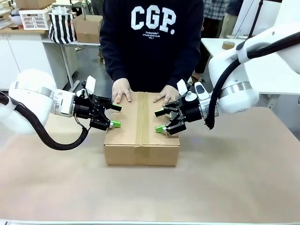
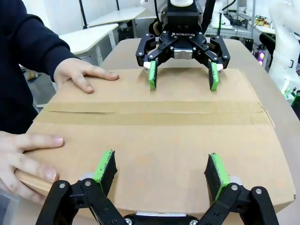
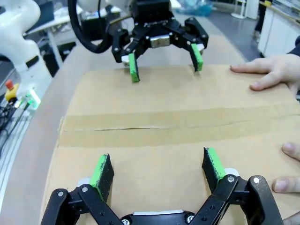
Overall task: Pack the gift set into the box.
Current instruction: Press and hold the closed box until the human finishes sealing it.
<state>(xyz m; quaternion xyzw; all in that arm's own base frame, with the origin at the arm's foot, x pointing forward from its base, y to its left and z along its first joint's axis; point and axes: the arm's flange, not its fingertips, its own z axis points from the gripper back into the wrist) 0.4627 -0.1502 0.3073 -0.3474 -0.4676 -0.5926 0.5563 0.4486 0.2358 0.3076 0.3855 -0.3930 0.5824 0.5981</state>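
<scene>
Midway across the tan surface (image 1: 225, 178) lay the box (image 1: 140, 140), low and wide, its flaps shut and a strip of brown tape (image 1: 142, 117) running along the top seam from the robot's side to the person's. At its left end the left arm (image 1: 33, 101) reached in level. The left jaws stood wide open with nothing between them, their green pads (image 1: 116, 124) over the edge of the box top; whether they touched the cardboard could not be told. At the opposite end the right arm (image 1: 239, 89) mirrored it: the right jaws also gaped wide and empty, pads (image 1: 160, 129) over the top just inside that edge. The two faced each other across the lid, well apart. From the left wrist the box (image 2: 154, 140) spread out ahead, the near pads (image 2: 104, 166) apart over its near edge and the right arm's pads (image 2: 152, 77) at the far edge, with the tape (image 2: 154, 112) crossing between. From the right wrist the box (image 3: 164, 140) lay the same way, with that arm's pads (image 3: 101, 171) near and the left arm's pads (image 3: 134, 70) far. A person in a dark sweatshirt (image 1: 152, 42) stood at the far side with both palms down on the far edge of the top, one hand (image 1: 122, 90) near the left jaws, the other hand (image 1: 168, 94) near the right jaws.
</scene>
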